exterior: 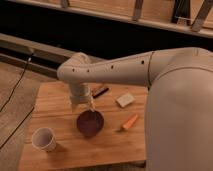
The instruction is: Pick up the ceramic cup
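Observation:
The ceramic cup (43, 138) is a small white handleless cup with a pale pinkish inside. It stands upright near the front left corner of the wooden table (60, 100). My gripper (86, 106) hangs from the white arm over the middle of the table, just above the far rim of the dark purple-brown bowl (90, 123). The gripper is well to the right of the cup and behind it, not touching it.
An orange carrot-like piece (130, 122) lies right of the bowl. A pale sponge-like block (125, 99) lies behind it. A dark bar-shaped object (100, 91) lies by the arm's wrist. A black cable (15, 85) runs along the floor at left.

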Motion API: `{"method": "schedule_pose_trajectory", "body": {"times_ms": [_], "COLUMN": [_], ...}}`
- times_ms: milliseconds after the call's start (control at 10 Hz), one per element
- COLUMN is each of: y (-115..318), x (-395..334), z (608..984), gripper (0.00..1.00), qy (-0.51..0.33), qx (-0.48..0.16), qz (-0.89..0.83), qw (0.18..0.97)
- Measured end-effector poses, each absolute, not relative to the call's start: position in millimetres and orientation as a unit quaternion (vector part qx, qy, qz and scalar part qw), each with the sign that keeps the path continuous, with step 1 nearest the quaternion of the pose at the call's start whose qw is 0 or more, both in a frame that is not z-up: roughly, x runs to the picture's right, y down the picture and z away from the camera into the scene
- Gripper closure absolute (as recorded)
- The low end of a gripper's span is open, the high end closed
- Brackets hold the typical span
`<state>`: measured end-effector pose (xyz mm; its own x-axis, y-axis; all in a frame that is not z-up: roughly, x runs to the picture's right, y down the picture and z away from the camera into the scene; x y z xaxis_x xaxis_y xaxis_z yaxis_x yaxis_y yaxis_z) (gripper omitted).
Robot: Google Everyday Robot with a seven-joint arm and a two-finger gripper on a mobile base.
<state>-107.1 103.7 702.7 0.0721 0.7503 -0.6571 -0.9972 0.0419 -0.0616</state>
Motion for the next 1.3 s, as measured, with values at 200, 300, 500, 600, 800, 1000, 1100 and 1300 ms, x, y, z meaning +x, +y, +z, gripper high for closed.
{"method": "schedule_pose_trajectory", "body": {"times_ms": [200, 300, 500, 600, 800, 1000, 1100, 1300], "y": [103.7, 103.7, 103.7, 103.7, 104.0, 108.8, 111.7, 119.9], "x": [-107.1, -107.2, -107.1, -107.2, -108.1, -116.4, -123.3, -143.6], "z": [702.7, 702.7, 702.7, 702.7, 704.3, 709.1, 710.1, 707.7], "gripper": [0.35, 0.35, 0.35, 0.35, 0.35, 0.35, 0.35, 0.35], "qy": [0.234, 0.234, 0.234, 0.234, 0.232, 0.218, 0.209, 0.188], "qx": [-0.264, -0.264, -0.264, -0.264, -0.266, -0.282, -0.289, -0.301], "qz": [0.64, 0.64, 0.64, 0.64, 0.637, 0.608, 0.593, 0.556], "qw": [0.683, 0.683, 0.683, 0.683, 0.685, 0.71, 0.722, 0.752]}}
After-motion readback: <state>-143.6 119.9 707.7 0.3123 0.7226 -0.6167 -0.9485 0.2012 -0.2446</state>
